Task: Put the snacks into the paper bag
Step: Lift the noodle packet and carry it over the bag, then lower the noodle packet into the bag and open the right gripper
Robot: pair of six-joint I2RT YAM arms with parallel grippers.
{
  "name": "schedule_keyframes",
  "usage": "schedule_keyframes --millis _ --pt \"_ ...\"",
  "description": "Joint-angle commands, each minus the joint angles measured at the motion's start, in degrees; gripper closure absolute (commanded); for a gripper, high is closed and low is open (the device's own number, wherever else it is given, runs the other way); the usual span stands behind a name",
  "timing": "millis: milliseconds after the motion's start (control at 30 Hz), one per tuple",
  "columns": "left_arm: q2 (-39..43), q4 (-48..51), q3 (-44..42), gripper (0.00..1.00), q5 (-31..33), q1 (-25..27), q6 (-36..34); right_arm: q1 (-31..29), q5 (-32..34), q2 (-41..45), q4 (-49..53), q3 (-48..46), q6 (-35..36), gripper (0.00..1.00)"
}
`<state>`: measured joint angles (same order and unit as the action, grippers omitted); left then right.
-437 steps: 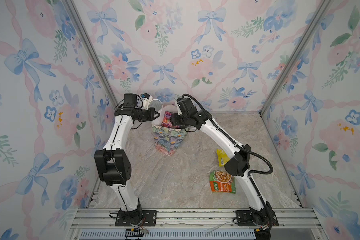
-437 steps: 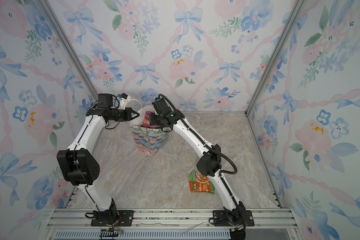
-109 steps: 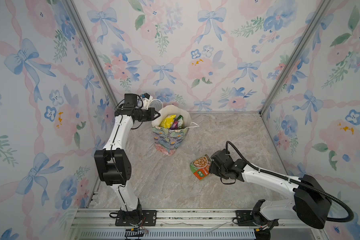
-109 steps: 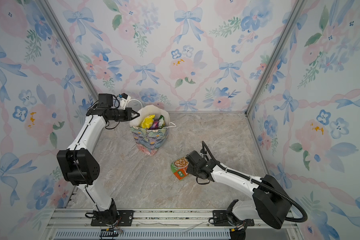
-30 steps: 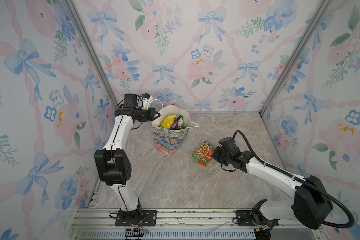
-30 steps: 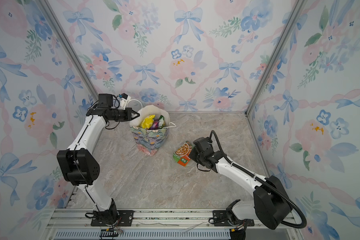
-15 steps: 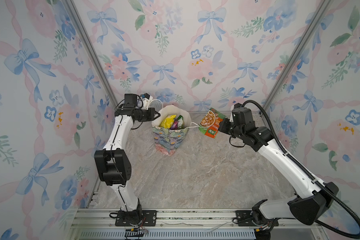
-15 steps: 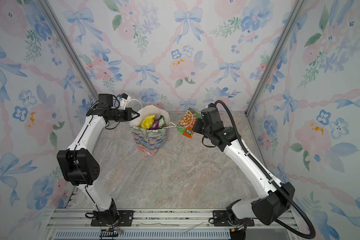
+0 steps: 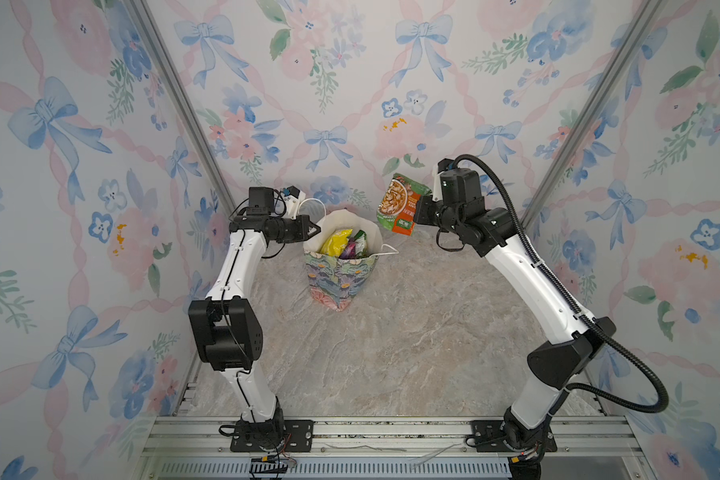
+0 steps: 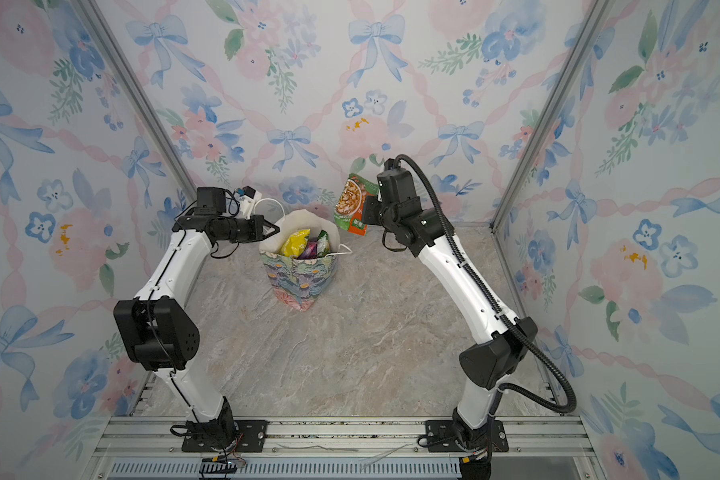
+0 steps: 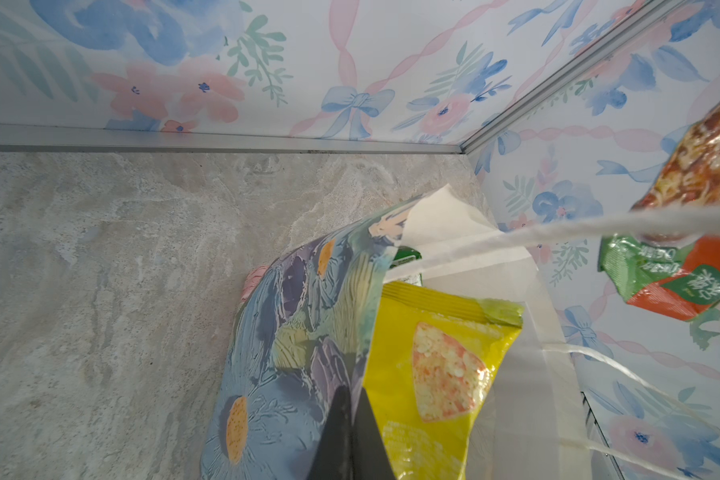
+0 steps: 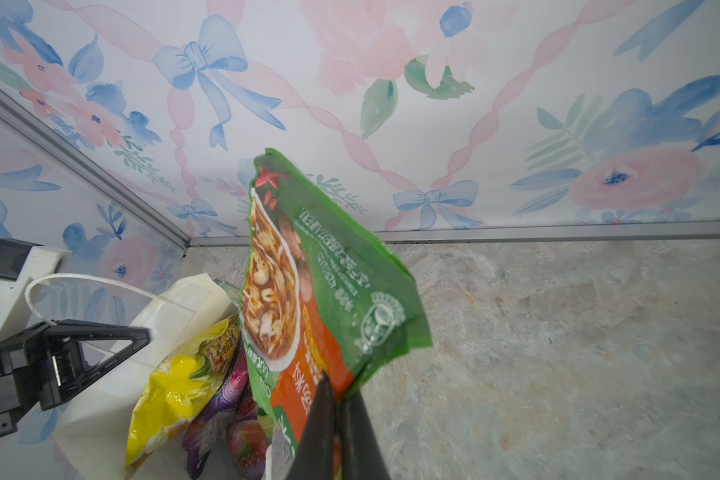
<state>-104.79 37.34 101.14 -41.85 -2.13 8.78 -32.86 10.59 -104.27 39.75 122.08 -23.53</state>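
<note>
Lifted from low over the table a second ago, the orange-green pouch [image 9: 398, 199] now hangs in the air just beside the bag [image 9: 337, 282], above rim height and off to its right, not over the mouth. The right gripper [image 9: 415, 215] is clamped on the pouch's right edge. The left gripper [image 9: 314, 228] pinches the bag's rim and holds it open.

The bag stands upright near the back wall, already crowded with packets [image 9: 335, 243] that poke above the rim. Likely trouble: the pouch, held by one edge, could land on those packets and slide out onto the table [image 9: 412, 332]. It could also snag the loose cord handle [image 9: 387, 249], or push the rim and tip the bag.
</note>
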Motion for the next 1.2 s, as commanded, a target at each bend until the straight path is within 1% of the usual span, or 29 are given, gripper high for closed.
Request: schedule_keyframes --millis 0,133,233,500,733,967,1167 --pt "1.1 0.2 -0.6 1.00 -0.5 0.1 -0.7 -2.3 1.7 -4.6 5.0 8.5 4.2 1.00" --pt "0.9 0.2 -0.5 1.00 -0.6 0.1 -0.7 -4.1 2.2 -10.1 9.1 16.8 5.7 1.00" --pt "0.9 0.1 -0.5 1.00 -0.6 0.1 -0.7 -5.6 3.9 -12.7 10.9 19.9 7.5 1.00" --pt "1.0 0.1 -0.6 1.00 -0.5 0.0 -0.6 -7.6 7.5 -15.3 11.8 20.6 10.2 1.00" --pt "0.8 0.2 -0.6 1.00 -0.5 0.1 -0.7 -9.3 7.8 -16.6 13.0 20.7 11.0 1.00" --pt "0.9 0.2 -0.6 1.00 -0.4 0.1 -0.7 -10.6 3.8 -18.8 13.0 21.1 8.6 1.00" --pt "0.8 0.2 -0.6 1.00 -0.4 0.0 -0.7 -11.7 -0.8 -21.9 14.0 24.1 6.1 1.00"
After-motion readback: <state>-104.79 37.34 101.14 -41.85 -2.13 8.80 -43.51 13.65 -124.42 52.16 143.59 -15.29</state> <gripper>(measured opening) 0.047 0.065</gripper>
